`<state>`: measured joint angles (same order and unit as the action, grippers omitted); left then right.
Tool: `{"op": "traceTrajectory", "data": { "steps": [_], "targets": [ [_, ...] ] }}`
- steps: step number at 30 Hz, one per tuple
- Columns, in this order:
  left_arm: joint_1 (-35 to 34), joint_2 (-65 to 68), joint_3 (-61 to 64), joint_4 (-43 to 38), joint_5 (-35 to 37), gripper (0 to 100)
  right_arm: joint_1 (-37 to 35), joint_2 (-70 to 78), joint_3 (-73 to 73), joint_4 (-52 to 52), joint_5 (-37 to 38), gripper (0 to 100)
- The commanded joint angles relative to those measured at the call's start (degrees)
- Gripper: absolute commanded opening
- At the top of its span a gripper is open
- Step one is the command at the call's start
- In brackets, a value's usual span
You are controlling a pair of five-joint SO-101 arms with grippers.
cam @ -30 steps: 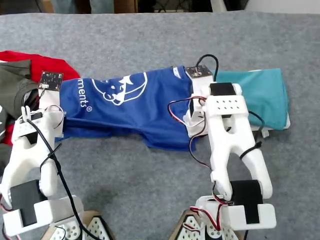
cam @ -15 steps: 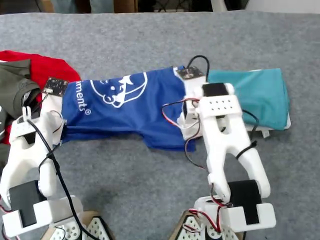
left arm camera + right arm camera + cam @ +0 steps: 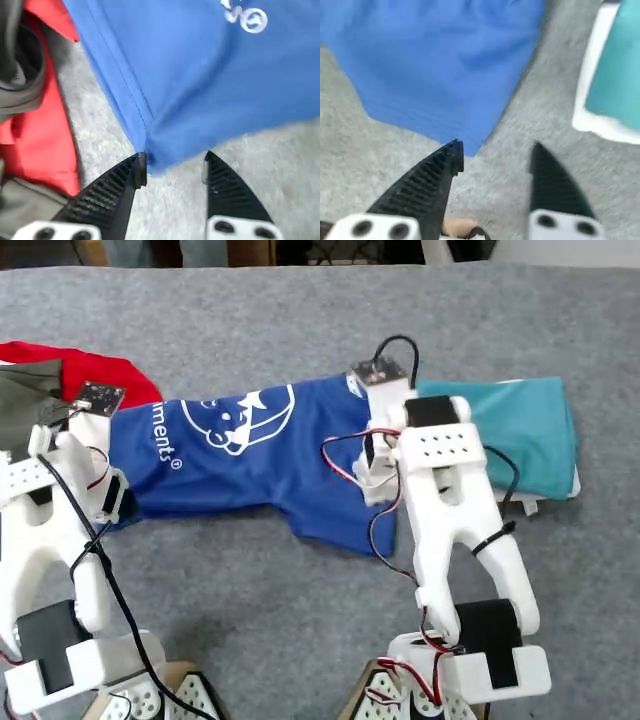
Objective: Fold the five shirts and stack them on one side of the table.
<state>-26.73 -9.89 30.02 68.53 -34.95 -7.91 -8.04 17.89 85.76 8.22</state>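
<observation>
Close left claw (image 3: 175, 159) and right claw (image 3: 496, 146), both gaping wide at near corners of blue shirt (image 3: 250, 455) spread mid-desk (image 3: 300, 320), squarely on fabric; lift evenly, avoid dragging onto folded teal shirt (image 3: 520, 430).

Shirt (image 3: 250, 455) between heap (image 3: 45, 380) and, seemingly, stack (image 3: 510, 430)

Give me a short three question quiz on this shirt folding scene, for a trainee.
1. True or false: the left tool is shut.
2. Which shirt lies folded near the right tool? A red, B teal, C grey.
3. Fill in: both tools sit at corners of the ____ shirt.
Key: 1 false, it is open. 2 B, the teal shirt. 3 blue, the blue shirt.
</observation>
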Motion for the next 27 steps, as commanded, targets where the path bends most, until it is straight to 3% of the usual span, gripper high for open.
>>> {"op": "traceTrajectory", "data": {
  "steps": [1, 7, 15, 22, 27],
  "targets": [
    [-0.22, -2.37, -6.81, 5.19, -1.41, 21, -0.62, -1.54, -5.76, 0.18, -0.26, 1.2],
    [0.66, -2.37, -13.41, 12.4, -0.62, 21, -0.62, -1.54, -8.66, 0.09, -0.26, 5.9],
    [3.3, 2.55, -34.59, 12.22, 15.65, 21, -0.62, 2.77, -8.84, -0.09, -0.18, 5.7],
    [3.56, 28.92, -60.97, 12.31, 30.42, 24, -0.7, 9.27, -13.41, 0.88, -0.26, 5.7],
    [3.82, 49.41, -82.68, 12.22, 33.67, 24, -0.7, 11.82, -20.35, 3.87, -0.35, 5.7]
  ]
}}
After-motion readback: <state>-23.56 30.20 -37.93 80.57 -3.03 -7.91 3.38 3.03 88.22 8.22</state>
